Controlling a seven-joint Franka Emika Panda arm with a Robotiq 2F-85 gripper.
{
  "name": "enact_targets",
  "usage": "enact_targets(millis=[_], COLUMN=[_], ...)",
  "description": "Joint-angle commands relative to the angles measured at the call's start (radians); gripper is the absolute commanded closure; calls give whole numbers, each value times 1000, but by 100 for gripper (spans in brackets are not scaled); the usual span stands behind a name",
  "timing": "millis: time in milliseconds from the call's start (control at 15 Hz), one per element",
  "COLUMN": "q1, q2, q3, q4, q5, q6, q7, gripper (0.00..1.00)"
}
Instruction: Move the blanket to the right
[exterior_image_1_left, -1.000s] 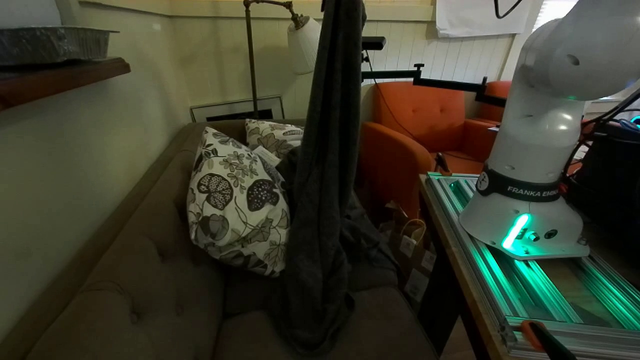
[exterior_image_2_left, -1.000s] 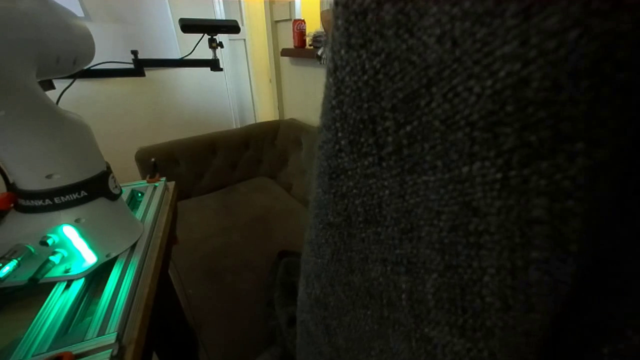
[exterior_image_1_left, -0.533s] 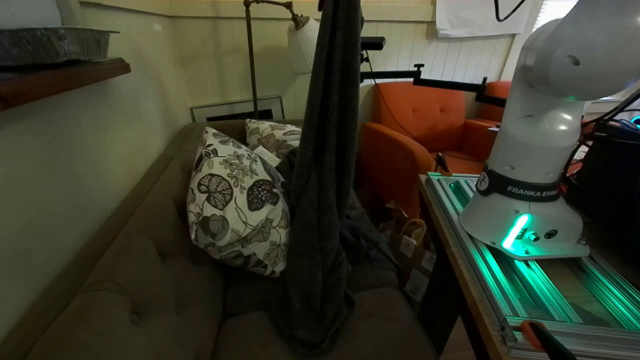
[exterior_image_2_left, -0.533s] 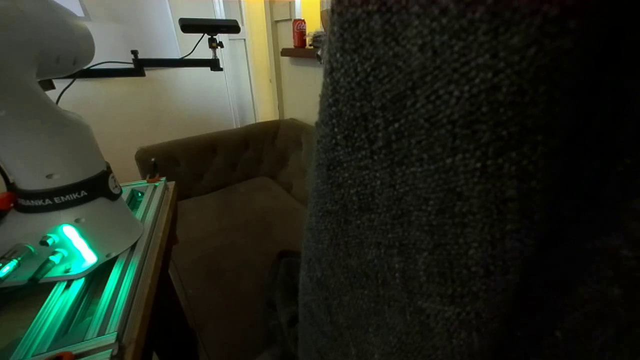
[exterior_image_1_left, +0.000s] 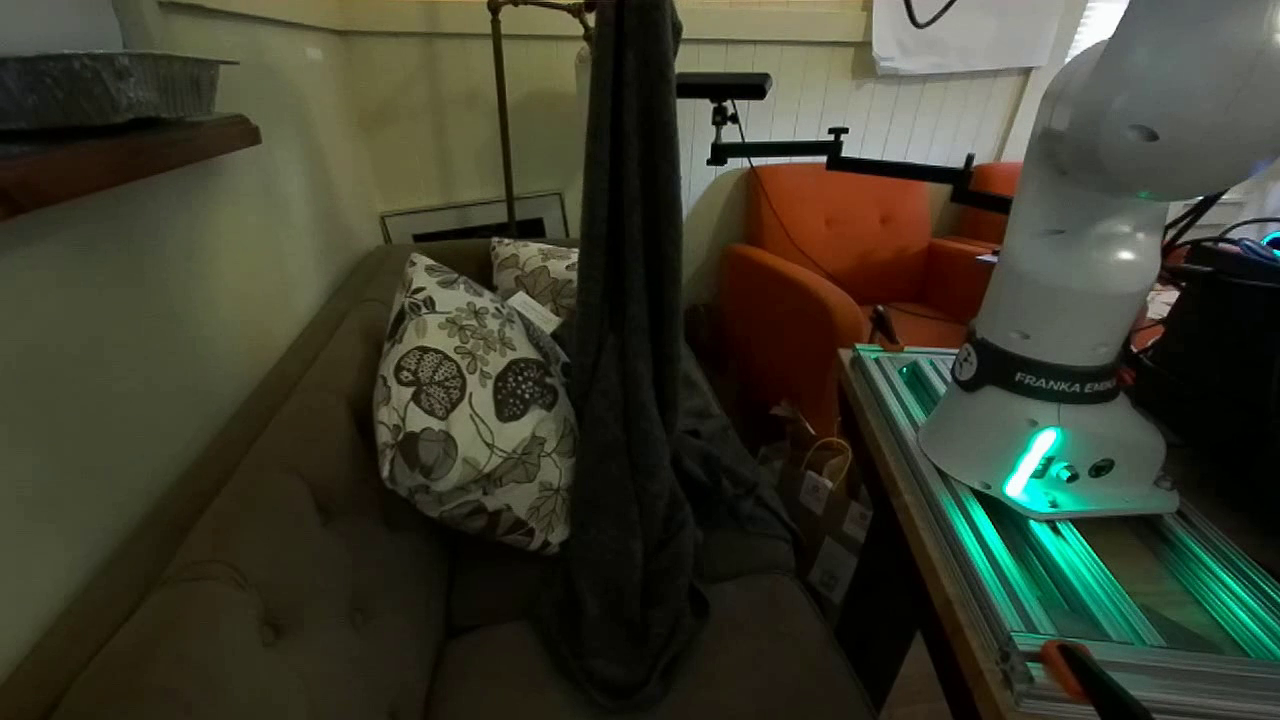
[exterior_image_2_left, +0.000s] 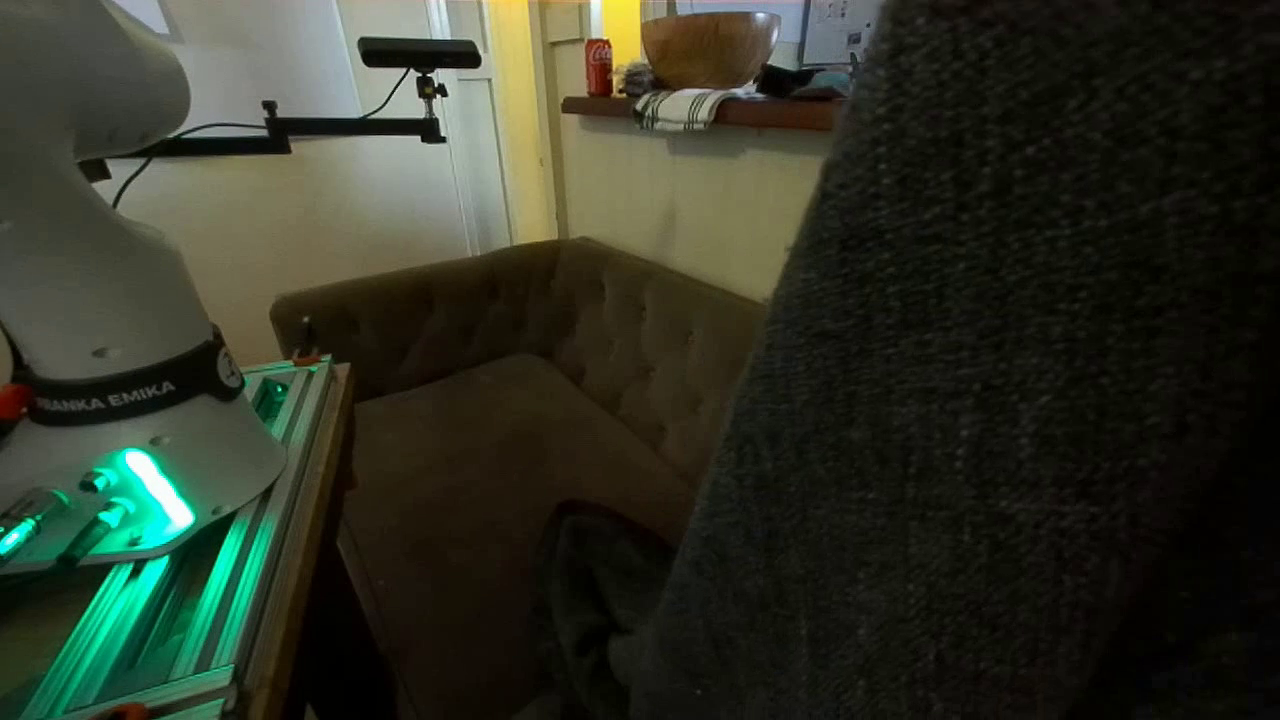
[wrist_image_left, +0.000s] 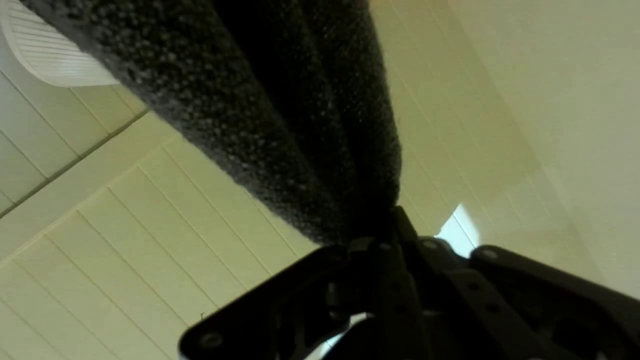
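- Pale panelled room, dim toward the floor.
- Sofa (exterior_image_2_left: 520, 440): one, brown, tufted, showing in both exterior views.
- Blanket (exterior_image_1_left: 630, 370): one, dark grey, plain. Hangs over the sofa in a long gathered column, close by the cushions (exterior_image_1_left: 470, 410) (touching or not, I cannot tell), its foot heaped on the seat.
- Handling, as I judge it: soft and limp, with no stiffness to push against; modest weight, the drag coming chiefly from the part that lies on the seat; napped, so unlikely to slip; nothing in it to break.
- Hold: best by a bunched fold, several layers deep, well into the grip; a thin pinch at the hem might creep out. Raised high, the foot should drag less on its way across.
- Bench (exterior_image_1_left: 1180, 672): one, metal-railed.
- Armchairs (exterior_image_1_left: 870, 215): two, orange, the farther mostly hidden.
- Arm (exterior_image_1_left: 1050, 270): one, white, standing on the bench.
- Lamp (exterior_image_1_left: 504, 130): one, its shade mostly behind the blanket.
- Cushions: two, white, leaf-printed, the rear one partly hidden.
- Paper bag (exterior_image_1_left: 838, 488): at least one; too dark there to count.
- Foil tray (exterior_image_1_left: 110, 90): one.
- Bowl (exterior_image_2_left: 712, 52): one, wooden, on a shelf (exterior_image_2_left: 780, 115).
- Gripper (wrist_image_left: 377, 240): one, clamped on a gathered end of the blanket, by the wrist view.
- Can (exterior_image_2_left: 598, 68): one, red, on the same shelf.
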Motion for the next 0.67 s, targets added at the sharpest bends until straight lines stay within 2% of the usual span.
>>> enact_targets(millis=[0,200,333,467,533,600], q1=[-21,-25,-24,-43,-19,-26], q2=[224,349,414,487,399,428], q3=[-1,-22,-39,-35,-39,-39], q4=[246,388,480,573,419,457], q5=[12,84,186,351,225,278], q6=[42,31,12,31,10,10], q7=[-10,-51,-109,-219,-118,-159], gripper=[99,99,99,99,98,98])
